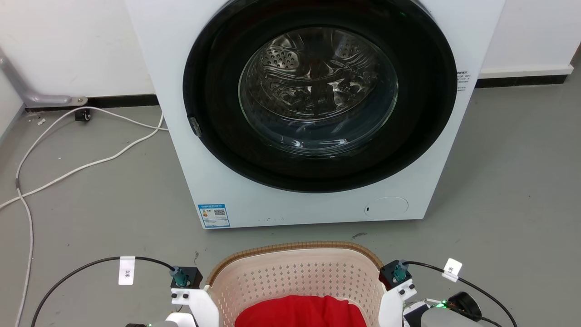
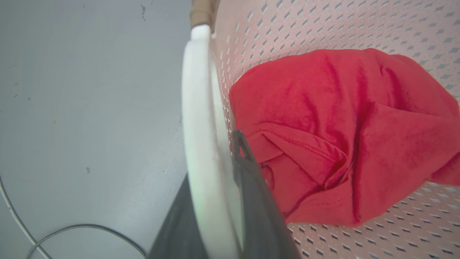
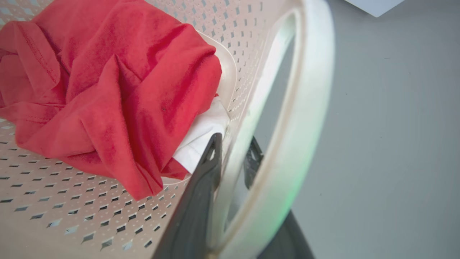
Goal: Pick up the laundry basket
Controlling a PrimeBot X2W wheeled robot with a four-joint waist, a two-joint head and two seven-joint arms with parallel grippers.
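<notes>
Laundry basket (image 1: 272, 277), holding a red garment (image 1: 299, 313), lies just before the washing machine (image 1: 218, 190). Left gripper (image 2: 212, 154) pinches the left handle (image 2: 196, 90) between its two fingers; right gripper (image 3: 234, 140) likewise pinches the basket's wall at the right handle (image 3: 312, 90).

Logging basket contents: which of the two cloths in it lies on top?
The red garment: it lies over the white cloth, which peeks out from under its edge against the laundry basket wall in the right wrist view.
</notes>
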